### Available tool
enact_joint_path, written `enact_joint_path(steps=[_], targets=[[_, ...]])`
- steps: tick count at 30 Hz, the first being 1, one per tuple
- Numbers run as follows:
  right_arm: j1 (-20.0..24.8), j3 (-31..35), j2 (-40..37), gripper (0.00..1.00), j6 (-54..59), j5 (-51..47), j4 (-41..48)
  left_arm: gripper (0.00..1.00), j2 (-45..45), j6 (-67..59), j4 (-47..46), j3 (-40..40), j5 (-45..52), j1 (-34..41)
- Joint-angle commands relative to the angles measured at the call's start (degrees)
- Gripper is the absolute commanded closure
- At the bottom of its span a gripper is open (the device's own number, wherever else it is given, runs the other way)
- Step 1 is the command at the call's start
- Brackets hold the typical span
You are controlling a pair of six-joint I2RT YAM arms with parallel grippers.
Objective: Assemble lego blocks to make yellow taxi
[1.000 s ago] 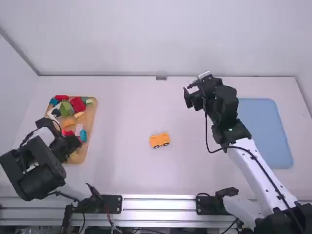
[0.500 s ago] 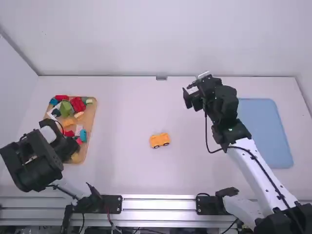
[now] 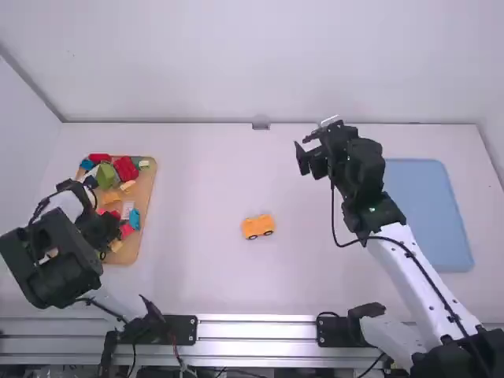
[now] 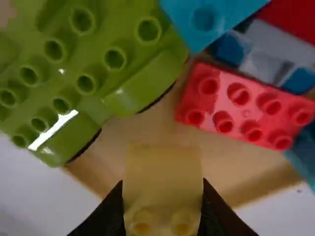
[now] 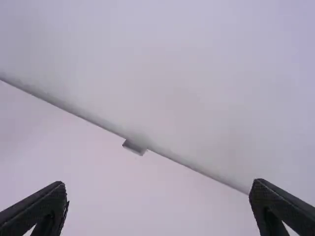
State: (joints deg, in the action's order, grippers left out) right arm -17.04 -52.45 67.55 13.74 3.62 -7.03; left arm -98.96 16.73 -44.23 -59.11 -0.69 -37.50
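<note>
In the high view my left gripper (image 3: 109,242) is low over the near part of the wooden tray (image 3: 144,201). The left wrist view has my left gripper (image 4: 162,188) shut on a yellow block (image 4: 162,169), a finger on each side and round studs at its lower end. A small yellow-orange car (image 3: 257,227) with dark wheels stands on the middle of the table. Beyond it and to the right, my right gripper (image 3: 305,151) is raised. In the right wrist view, my right gripper (image 5: 158,186) is open, its fingers wide apart with nothing between them.
Beside the held block lie a green wheeled piece (image 4: 88,73), a red brick (image 4: 241,108) and a blue brick (image 4: 206,19). Several mixed blocks fill the tray's far half, among them a red one (image 3: 126,168). A blue mat (image 3: 429,213) lies at the right.
The left forearm and wrist have shifted slightly over the tray, uncovering more of a red block there. My right arm and the car have stayed put.
</note>
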Motion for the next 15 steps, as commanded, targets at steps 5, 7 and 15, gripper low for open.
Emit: enact_joint_path(steps=[5,7,15], targets=[[-0.26,-2.16,0.39,0.01,-0.46,-0.22,0.2,0.98,-0.46,4.94,1.27,-2.71,-0.26,11.91],[-0.26,-2.16,0.39,0.01,-0.44,-0.2,0.24,0.98,-0.46,5.44,2.56,-2.71,0.76,16.13],[-0.26,-2.16,0.39,0.01,-0.42,-0.24,1.31,0.98,0.07,15.76,7.19,-3.13,1.29,32.24]])
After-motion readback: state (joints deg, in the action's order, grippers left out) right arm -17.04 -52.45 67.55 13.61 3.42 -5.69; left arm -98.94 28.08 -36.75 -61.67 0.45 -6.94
